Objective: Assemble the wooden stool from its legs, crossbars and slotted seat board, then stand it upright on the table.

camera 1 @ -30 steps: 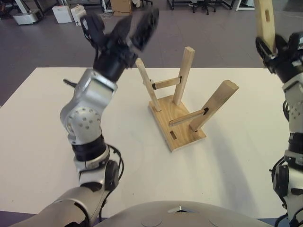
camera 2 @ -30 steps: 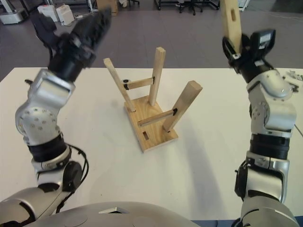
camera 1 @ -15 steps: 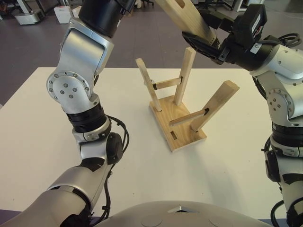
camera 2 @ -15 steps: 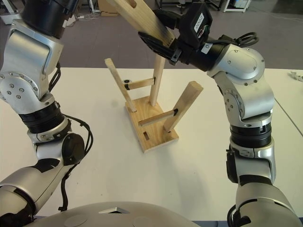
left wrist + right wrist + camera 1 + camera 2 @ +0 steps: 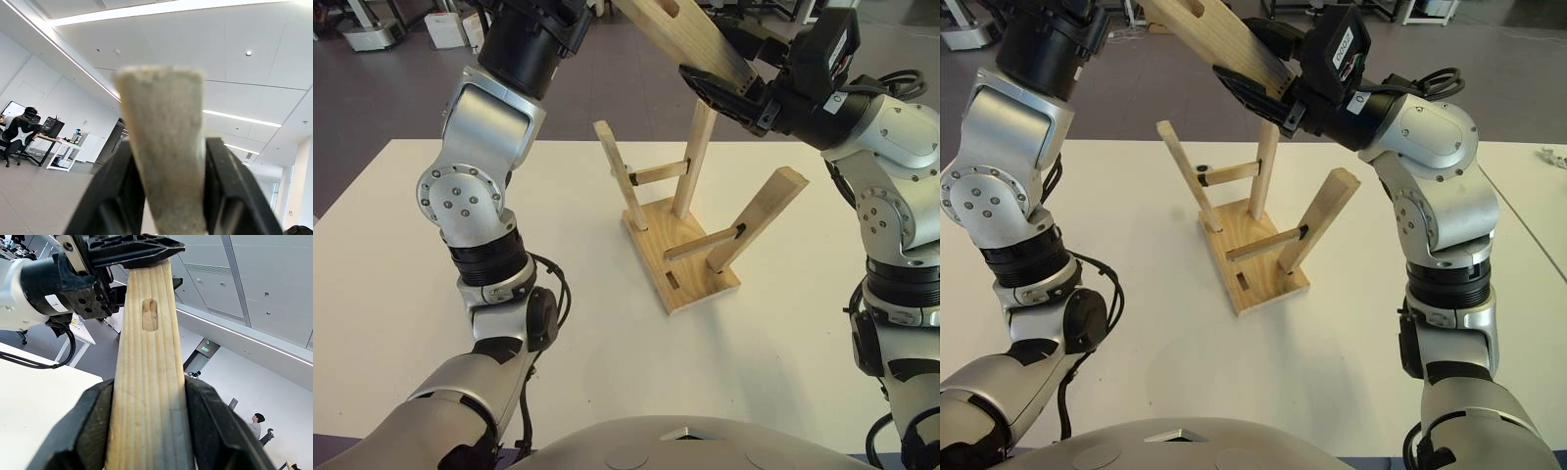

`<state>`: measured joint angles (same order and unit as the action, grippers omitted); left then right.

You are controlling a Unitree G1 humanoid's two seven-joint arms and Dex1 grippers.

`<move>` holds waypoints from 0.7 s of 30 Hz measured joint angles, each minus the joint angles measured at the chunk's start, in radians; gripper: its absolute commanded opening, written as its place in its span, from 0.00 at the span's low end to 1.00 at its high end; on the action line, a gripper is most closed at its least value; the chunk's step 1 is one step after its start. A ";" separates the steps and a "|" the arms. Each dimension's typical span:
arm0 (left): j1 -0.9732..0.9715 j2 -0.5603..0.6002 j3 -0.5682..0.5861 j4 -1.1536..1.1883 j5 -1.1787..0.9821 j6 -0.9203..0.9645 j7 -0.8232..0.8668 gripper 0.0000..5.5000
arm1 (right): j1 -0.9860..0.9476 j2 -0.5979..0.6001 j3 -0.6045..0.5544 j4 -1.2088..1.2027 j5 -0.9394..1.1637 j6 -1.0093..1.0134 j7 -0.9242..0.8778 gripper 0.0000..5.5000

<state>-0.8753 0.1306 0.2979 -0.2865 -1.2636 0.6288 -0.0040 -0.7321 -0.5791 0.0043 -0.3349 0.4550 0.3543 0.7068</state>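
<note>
The white table (image 5: pixel 431 255) carries the half-built stool near its middle. The stool is upside down, with the seat board (image 5: pixel 697 286) lying flat, so the legs can be pressed down into it from above.

Three legs stand up from the board. The left leg (image 5: pixel 620 178) and the back leg (image 5: pixel 693 157) rise fairly straight and are tied together by a crossbar (image 5: pixel 658 173). The right leg (image 5: pixel 761 215) leans well outward, probably because nothing braces it yet. A second crossbar (image 5: pixel 700 243) juts from the right leg with its far end free, hanging over the near corner of the board.

The fourth leg (image 5: pixel 690 39) is held high over the stool at a slant, with an arm at each end. The right gripper (image 5: pixel 151 431) has its two fingers clamped on the flanks of the lower end. The left gripper (image 5: pixel 168 193) squeezes the upper end between its own pair of fingers. With both grips closed on the one piece, this looks like a pass from one arm to the other, or a joint turning of the leg to bring it the right way round before it goes down.

A small hole (image 5: pixel 149 313) in the face of this leg would take the free crossbar end. An open slot (image 5: pixel 671 280) near the board's front edge is the likely seat for its foot. The stool has not yet been turned upright.
</note>
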 measured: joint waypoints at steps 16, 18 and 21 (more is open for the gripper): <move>0.159 0.233 0.210 -0.077 -0.246 0.025 0.102 0.18 | -0.073 -0.048 -0.317 0.130 0.171 0.201 -0.198 0.57; 0.278 0.279 0.223 -0.135 -0.324 0.064 0.097 0.18 | 0.021 -0.118 -0.316 0.267 0.080 0.210 -0.203 0.57; 0.448 0.354 0.215 -0.244 -0.335 0.101 0.061 0.18 | 0.265 -0.120 -0.206 0.336 -0.015 0.198 -0.136 0.57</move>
<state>-0.4276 0.4845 0.5129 -0.5302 -1.5984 0.7293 0.0572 -0.4676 -0.6987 -0.2014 0.0014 0.4404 0.5522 0.5707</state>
